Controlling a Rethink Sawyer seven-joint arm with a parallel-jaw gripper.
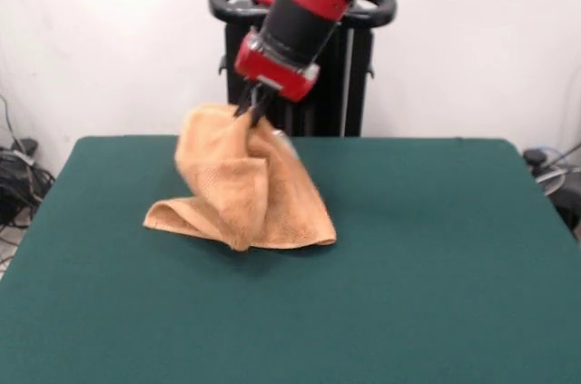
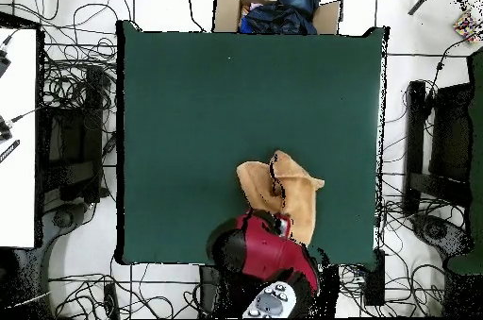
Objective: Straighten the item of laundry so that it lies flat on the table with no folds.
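The orange-tan towel is bunched and folded, its top pulled up off the dark green table while its lower part rests on the cloth left of the middle, near the far side. My gripper is shut on the towel's upper part and holds it lifted. In the overhead view the towel lies crumpled near the robot's side of the table, and the red arm covers the gripper. No tag or stripe bands show.
The black pedestal stands just behind the towel. A cardboard box with dark clothes sits beyond the table's far edge in the overhead view. Cables lie on the floor around the table.
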